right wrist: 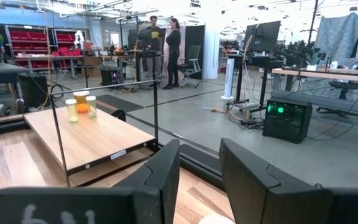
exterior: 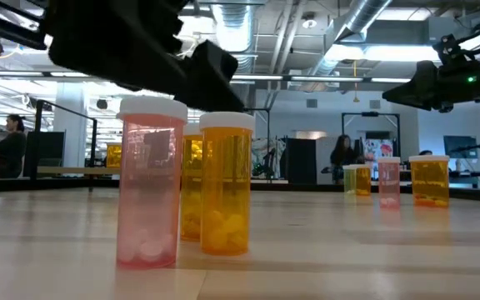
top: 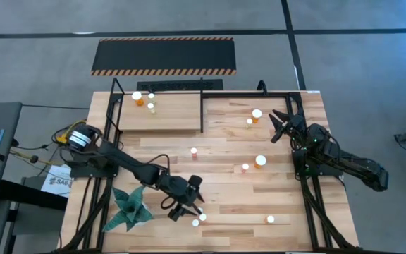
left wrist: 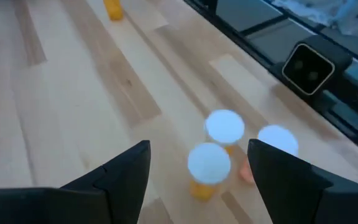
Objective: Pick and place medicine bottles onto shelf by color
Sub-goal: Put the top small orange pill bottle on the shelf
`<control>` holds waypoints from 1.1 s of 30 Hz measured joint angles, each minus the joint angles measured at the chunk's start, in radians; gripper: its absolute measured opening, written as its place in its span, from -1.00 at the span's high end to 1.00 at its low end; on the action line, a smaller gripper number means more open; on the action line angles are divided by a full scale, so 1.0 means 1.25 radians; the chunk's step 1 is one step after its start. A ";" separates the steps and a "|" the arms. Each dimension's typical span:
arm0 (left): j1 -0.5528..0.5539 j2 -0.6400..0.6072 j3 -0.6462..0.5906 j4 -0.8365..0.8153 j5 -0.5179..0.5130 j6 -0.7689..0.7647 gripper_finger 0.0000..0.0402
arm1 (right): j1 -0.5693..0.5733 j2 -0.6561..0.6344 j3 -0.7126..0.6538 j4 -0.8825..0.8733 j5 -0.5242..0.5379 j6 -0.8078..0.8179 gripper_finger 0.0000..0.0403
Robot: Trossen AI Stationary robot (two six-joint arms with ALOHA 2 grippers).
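Three white-capped medicine bottles stand together near the table's front edge: a pink one (exterior: pixel 148 192), an orange one (exterior: pixel 226 187) and an amber one (exterior: pixel 192 187) behind them. My left gripper (left wrist: pixel 199 146) hangs open just above them, one finger on either side of the orange bottle's cap (left wrist: pixel 209 163), touching nothing. In the high view the left gripper (top: pixel 187 209) is right beside the group (top: pixel 199 219). The shelf (top: pixel 161 116) at the far left carries three bottles (top: pixel 138 97). My right gripper (top: pixel 277 127) waits at the far right, fingers drawn close, nothing between them.
More bottles stand scattered on the table (top: pixel 257 114), (top: pixel 194 150), (top: pixel 260 161), (top: pixel 271 219). A green folded paper shape (top: pixel 129 206) lies near the left arm. Black frame rails (top: pixel 309 204) edge the table. A hazard-striped black panel (top: pixel 164 56) lies beyond the far edge.
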 joint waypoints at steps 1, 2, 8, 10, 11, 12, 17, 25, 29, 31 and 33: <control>0.001 0.004 0.004 0.006 0.003 -0.001 -0.28 | 0.000 0.000 0.000 0.000 0.000 0.000 0.32; 0.001 0.007 0.009 0.017 0.008 -0.002 -0.28 | 0.000 0.000 0.000 0.000 0.000 0.000 0.32; 0.000 0.009 0.008 0.007 0.011 -0.003 -0.28 | 0.000 0.000 0.000 0.000 0.000 0.000 0.31; 0.001 0.010 0.008 0.006 0.012 -0.003 -0.28 | 0.000 0.000 0.000 0.000 0.000 0.000 0.31; 0.001 0.017 0.008 0.014 0.014 -0.003 -0.28 | 0.000 0.000 0.000 0.000 0.000 0.000 0.31; 0.001 0.026 0.008 0.022 0.016 -0.003 -0.28 | 0.000 0.000 0.000 0.000 0.000 0.000 0.31; 0.002 0.066 0.006 0.040 0.038 -0.012 -0.28 | 0.000 0.000 0.000 0.000 0.000 0.000 0.32; 0.003 0.075 0.006 0.052 0.027 -0.015 -0.27 | 0.000 0.000 0.000 0.000 0.000 0.000 0.32; 0.004 0.075 0.006 0.044 0.019 0.001 -0.19 | 0.000 0.000 0.000 0.000 0.000 0.000 0.32; 0.003 0.075 0.006 0.041 0.019 0.013 -0.10 | 0.000 0.000 0.000 0.000 0.000 0.000 0.31; 0.003 0.075 0.006 0.040 0.021 0.016 0.00 | 0.000 0.000 0.000 0.000 0.000 0.000 0.31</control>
